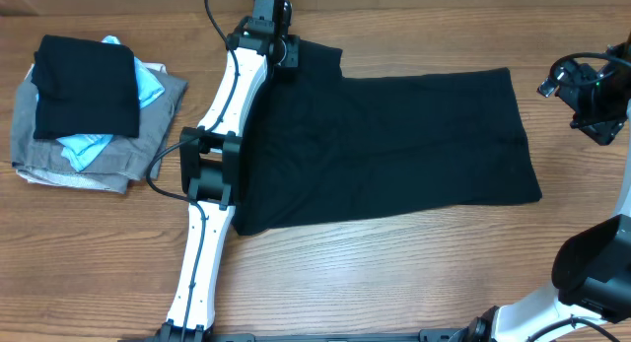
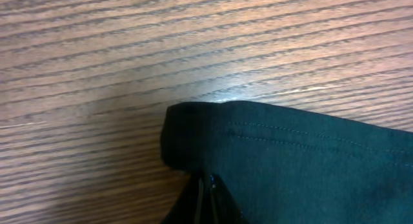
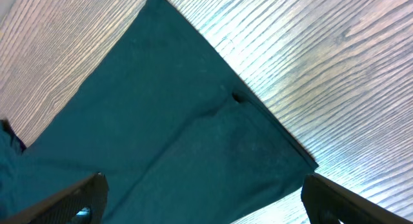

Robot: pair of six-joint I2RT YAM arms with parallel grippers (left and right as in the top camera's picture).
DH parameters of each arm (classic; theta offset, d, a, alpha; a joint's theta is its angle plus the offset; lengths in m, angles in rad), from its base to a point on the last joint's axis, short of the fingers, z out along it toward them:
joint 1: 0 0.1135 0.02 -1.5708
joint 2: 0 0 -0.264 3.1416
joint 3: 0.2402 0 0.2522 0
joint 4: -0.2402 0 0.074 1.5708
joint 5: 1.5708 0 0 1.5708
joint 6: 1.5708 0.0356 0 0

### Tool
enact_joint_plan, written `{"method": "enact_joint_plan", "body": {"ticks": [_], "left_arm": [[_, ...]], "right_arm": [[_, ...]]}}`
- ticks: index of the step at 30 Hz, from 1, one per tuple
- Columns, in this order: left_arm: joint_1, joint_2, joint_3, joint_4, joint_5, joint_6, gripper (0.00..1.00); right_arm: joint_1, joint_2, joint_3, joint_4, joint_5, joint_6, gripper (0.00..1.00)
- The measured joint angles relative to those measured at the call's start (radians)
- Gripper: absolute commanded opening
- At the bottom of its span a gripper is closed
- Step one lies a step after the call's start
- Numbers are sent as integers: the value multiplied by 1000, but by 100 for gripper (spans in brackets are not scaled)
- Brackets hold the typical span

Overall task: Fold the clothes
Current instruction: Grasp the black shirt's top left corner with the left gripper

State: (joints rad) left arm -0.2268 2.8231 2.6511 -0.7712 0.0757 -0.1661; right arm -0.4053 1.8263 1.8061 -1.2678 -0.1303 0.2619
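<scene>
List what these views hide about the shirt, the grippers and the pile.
T-shirt: overhead, one end lies under the left arm.
Left gripper: left wrist view, bottom edge cuts off the fingers; grip unclear.
Pile: overhead, the folded black piece covers much of the garments below.

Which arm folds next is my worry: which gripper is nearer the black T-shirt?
Left. The left gripper pinches the black T-shirt at its sleeve hem; the right gripper hangs open beside the opposite end.

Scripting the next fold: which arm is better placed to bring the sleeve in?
Left. The left gripper is shut on a sleeve of the black T-shirt; the right gripper hangs open off the opposite edge, holding nothing.
</scene>
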Motion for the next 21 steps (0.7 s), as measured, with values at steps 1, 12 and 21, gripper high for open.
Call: {"method": "enact_joint_plan", "body": {"ticks": [1, 12, 21], "left_arm": [[0, 1, 7, -2, 3, 0, 4], [-1, 10, 192, -188, 21, -26, 4], [-1, 10, 206, -244, 23, -39, 6]], "right_arm": [[0, 0, 0, 0, 0, 0, 100], [0, 0, 0, 0, 0, 0, 100], [0, 0, 0, 22, 0, 0, 100]]}}
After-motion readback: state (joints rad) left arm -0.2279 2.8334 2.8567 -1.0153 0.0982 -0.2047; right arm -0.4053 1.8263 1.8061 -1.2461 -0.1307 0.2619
